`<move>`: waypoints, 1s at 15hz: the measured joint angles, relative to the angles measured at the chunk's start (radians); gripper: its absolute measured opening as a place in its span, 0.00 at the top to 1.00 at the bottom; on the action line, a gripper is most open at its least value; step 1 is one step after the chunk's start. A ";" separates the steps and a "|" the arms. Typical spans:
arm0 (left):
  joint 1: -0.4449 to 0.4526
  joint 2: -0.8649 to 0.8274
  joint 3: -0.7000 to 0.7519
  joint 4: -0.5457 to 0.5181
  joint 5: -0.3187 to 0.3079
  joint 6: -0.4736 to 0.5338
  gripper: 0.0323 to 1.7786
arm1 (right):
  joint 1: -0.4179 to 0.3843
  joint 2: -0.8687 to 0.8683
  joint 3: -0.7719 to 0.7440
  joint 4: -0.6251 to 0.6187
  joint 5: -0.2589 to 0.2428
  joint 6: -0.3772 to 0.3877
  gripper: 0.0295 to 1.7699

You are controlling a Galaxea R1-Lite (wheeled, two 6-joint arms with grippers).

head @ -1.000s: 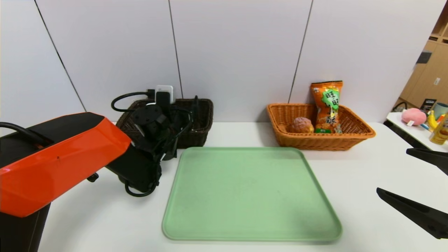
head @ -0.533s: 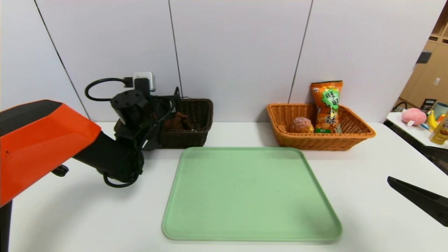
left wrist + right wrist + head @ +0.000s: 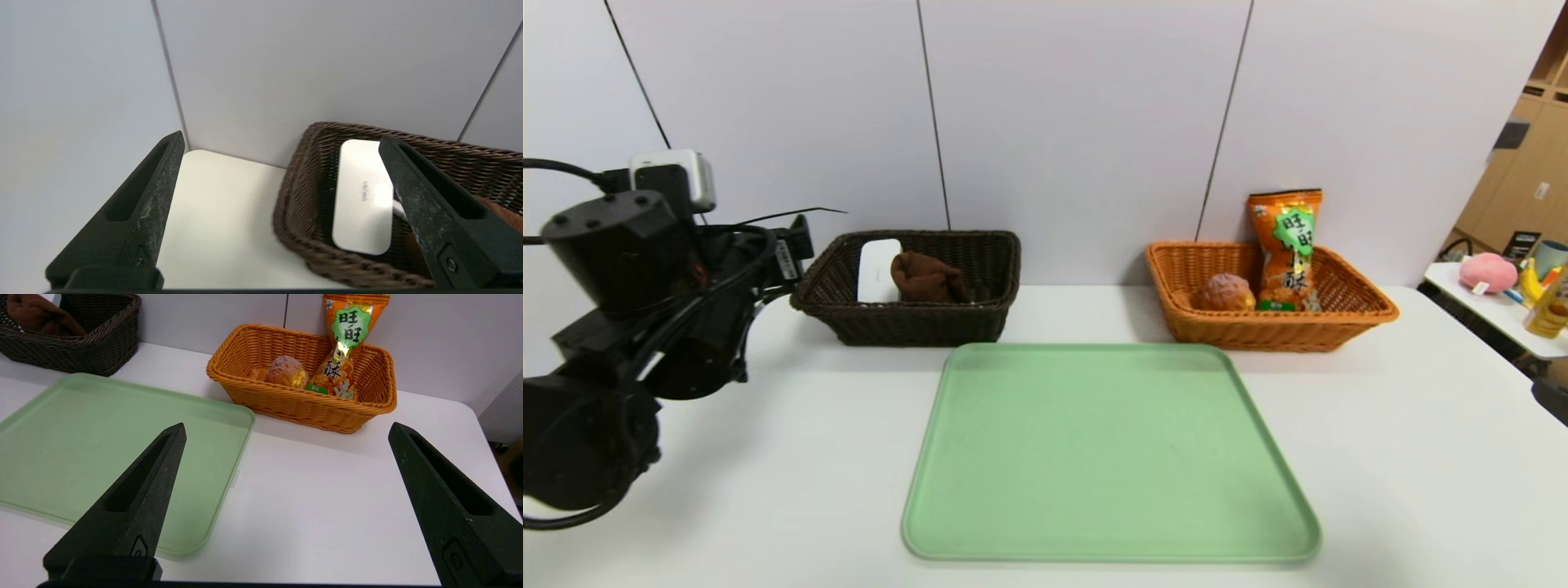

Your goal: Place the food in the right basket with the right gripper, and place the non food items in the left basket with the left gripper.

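Centrally on the white table (image 3: 1380,457) lies a pale green tray (image 3: 1107,453) with nothing on it, its far edge just short of both baskets, and no object lies between either arm and the baskets. Off to the right, a second table (image 3: 1490,314) carries a pink plush toy (image 3: 1488,271) and a few bottles and cups. Behind the tray on the left, near the wall, stands the dark brown left basket (image 3: 915,322); inside it a flat white box (image 3: 879,269) leans on its left end, with a folded brown towel (image 3: 929,279) just beside it toward the middle. A sliver of white shows next to the box in the left wrist view, but whether it is the pen cannot be told. Behind the tray on the right stands the orange-tan right basket (image 3: 1270,331), holding the round crusted bun (image 3: 1223,292) and the orange snack bag (image 3: 1288,249), which stands upright against the far wall of the basket and rises above its rim. At the far left, the left gripper (image 3: 282,143) is raised above the table, roughly level and aimed past the left end of the dark basket, its fingers (image 3: 135,216) spread wide and holding nothing. Near the table's front right, the right gripper (image 3: 286,430) points toward the orange basket, well apart from it, its fingers (image 3: 130,506) likewise spread wide and empty.
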 joint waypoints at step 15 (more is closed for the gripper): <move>0.091 -0.853 0.563 0.177 0.041 0.002 0.05 | 0.000 -0.538 -0.007 0.518 0.000 0.000 0.03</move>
